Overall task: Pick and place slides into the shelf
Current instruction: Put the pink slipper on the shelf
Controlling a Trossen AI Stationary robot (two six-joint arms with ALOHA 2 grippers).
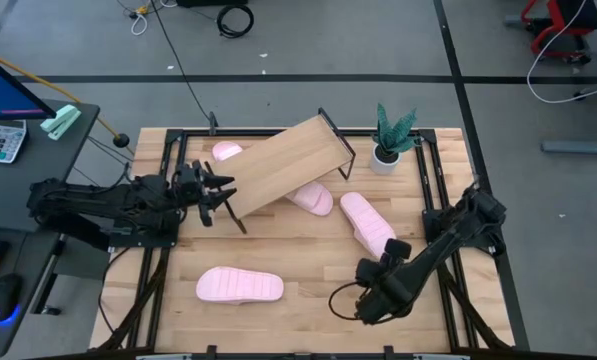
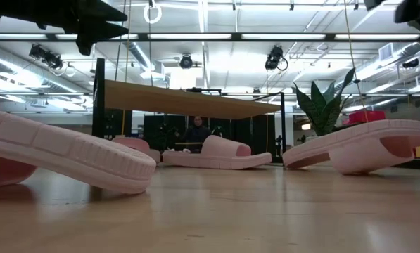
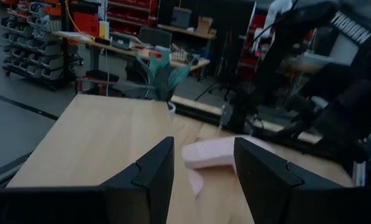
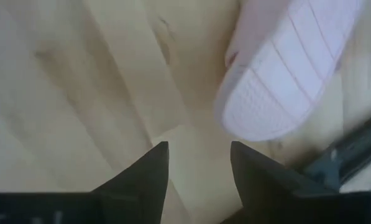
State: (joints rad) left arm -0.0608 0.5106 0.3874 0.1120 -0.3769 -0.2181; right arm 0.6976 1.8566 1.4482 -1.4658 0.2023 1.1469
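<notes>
Your left tool (image 1: 221, 193), fingers parted and empty, sits at the shelf (image 1: 283, 165), which covers two slides (image 1: 311, 198). Your right tool (image 1: 363, 302) hangs parted near another slide (image 1: 368, 224); a potted plant (image 1: 390, 137) stands behind.

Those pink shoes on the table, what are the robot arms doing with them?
Two robot arms are tidying pink slides onto the shelf, but none is on it yet. The left gripper sits at the shelf's left end, jaws open and empty. The right gripper hangs low over the table's front right, jaws open too, near the slide by the plant. Another slide lies in front, and two peek out from under the shelf.
</notes>
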